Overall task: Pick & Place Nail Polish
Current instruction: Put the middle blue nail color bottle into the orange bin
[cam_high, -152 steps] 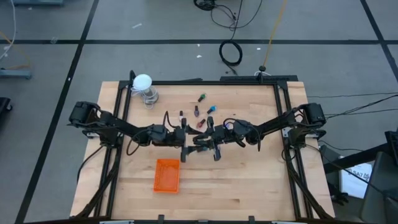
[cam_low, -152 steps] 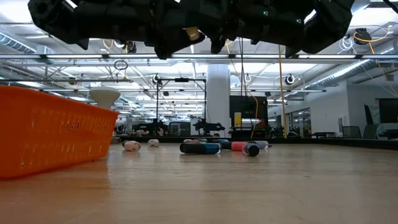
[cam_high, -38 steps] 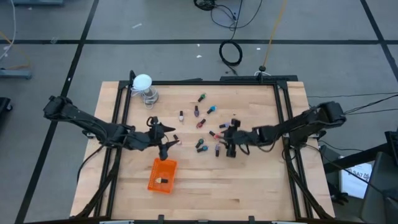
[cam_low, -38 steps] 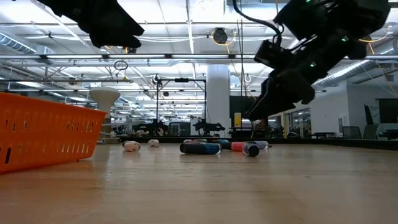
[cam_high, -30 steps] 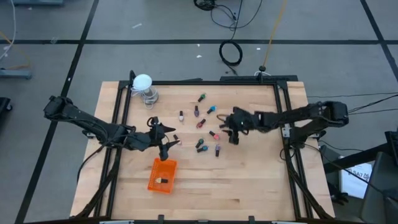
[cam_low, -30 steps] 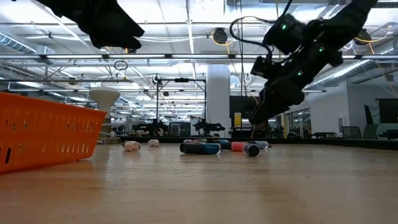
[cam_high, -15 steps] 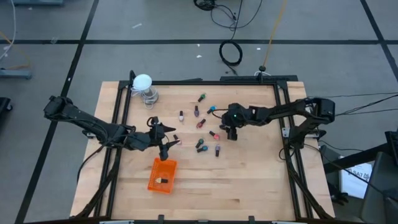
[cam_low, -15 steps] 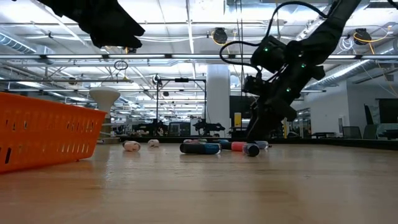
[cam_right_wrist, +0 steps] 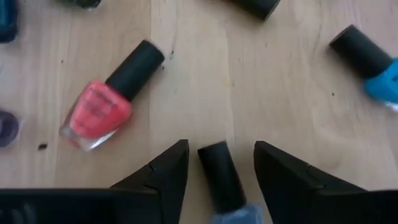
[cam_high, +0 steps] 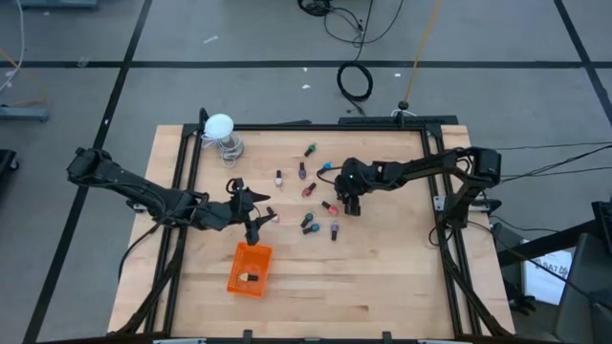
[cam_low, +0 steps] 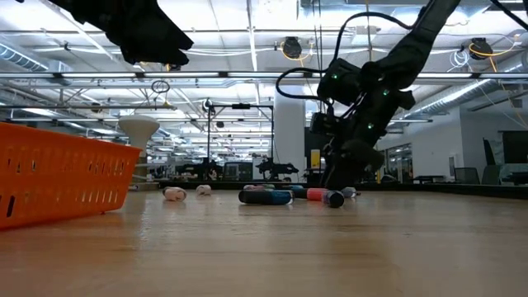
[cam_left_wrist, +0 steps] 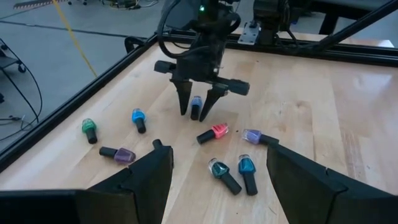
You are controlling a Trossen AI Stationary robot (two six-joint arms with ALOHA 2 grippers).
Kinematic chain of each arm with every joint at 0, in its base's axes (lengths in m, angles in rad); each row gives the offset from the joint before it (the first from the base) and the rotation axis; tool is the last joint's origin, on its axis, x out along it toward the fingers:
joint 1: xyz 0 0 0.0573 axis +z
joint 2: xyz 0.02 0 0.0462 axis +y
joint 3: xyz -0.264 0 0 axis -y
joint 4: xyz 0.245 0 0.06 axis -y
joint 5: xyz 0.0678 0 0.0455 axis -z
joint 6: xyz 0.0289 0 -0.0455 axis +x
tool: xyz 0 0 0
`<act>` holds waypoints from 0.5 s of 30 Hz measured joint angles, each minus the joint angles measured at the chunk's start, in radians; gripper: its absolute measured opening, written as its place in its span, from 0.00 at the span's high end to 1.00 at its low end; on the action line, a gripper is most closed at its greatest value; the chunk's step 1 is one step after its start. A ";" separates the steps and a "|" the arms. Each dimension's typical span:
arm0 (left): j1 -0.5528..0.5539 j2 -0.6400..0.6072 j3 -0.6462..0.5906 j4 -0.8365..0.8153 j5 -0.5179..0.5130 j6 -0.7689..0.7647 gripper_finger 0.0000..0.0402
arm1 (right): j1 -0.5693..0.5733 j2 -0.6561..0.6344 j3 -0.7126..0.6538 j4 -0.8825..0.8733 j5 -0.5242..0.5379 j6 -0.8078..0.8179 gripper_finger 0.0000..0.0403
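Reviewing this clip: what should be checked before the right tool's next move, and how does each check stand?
1. Target lined up: ok. The blue bottle lies with its dark cap in the gap of the right tool.
2. Right tool open: ok. Bare wood shows on both sides of the cap.
3. Fingertips low enough to grip: ok. They are just over the table.
4. Neighbours clear: ok. The pink bottle lies apart from the fingers.
5. Left tool out of the way: ok. It is open, by the tray, apart from the right arm.
6. Room in the tray: ok. Only one bottle shows in it.
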 joint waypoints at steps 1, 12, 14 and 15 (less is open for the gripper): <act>0.000 0.000 0.000 0.000 0.000 0.000 0.36 | 0.000 -0.005 -0.001 -0.013 0.000 0.000 0.61; 0.000 0.000 0.000 0.001 0.000 0.000 0.36 | 0.001 -0.047 -0.004 -0.098 -0.003 0.020 0.87; 0.000 0.000 0.000 0.002 0.000 -0.004 0.36 | 0.002 -0.047 -0.004 -0.098 -0.003 0.021 0.88; 0.000 0.000 0.000 0.001 0.000 -0.009 0.36 | 0.002 -0.047 -0.004 -0.095 -0.003 0.022 0.88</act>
